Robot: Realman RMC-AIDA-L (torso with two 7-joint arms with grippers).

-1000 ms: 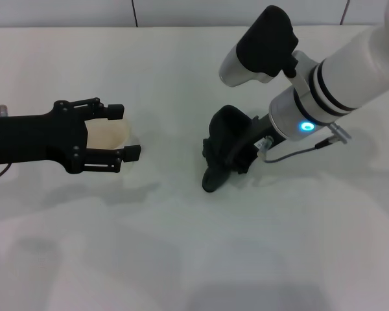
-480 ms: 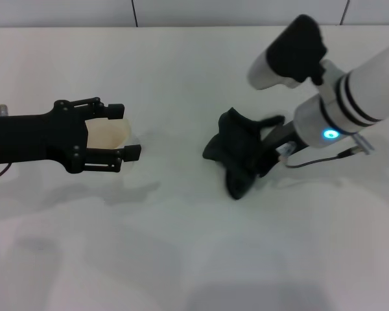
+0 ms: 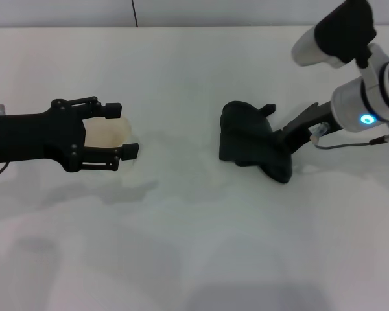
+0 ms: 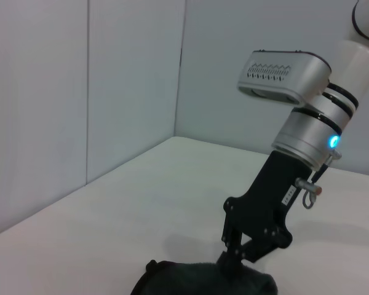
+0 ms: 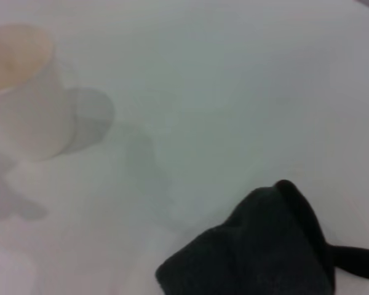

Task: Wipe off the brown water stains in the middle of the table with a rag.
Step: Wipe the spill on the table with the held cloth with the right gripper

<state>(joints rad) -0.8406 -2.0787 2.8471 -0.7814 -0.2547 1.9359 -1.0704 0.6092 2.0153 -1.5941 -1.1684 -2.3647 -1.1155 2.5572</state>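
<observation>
Rag (image 3: 253, 142), black and lumpy, lies on the white table (image 3: 194, 246) right of centre, pressed down under the right gripper (image 3: 280, 148). That gripper reaches in low from the right side, its black fingers buried in the cloth's folds, so it looks to be pinching the rag, though the fingertips themselves are hidden by the fabric. The left wrist view shows the same contact from across the table: the right gripper (image 4: 237, 257) comes down at a slant into the top of the rag (image 4: 203, 279), with a blue light glowing on the silver wrist above it. In the right wrist view the rag (image 5: 258, 252) fills the near corner as a dark mound on the pale surface.

The left gripper (image 3: 118, 133) hovers at the left side of the table, well apart from the rag, its 2 fingers spread in the air above a translucent whitish cup (image 3: 107, 134). The cup (image 5: 21, 92) also shows in the right wrist view, standing upright with a faint tan tint inside.

No orange-brown puddle can be made out on the tabletop between the cup and the rag; only soft grey shadows lie there.
</observation>
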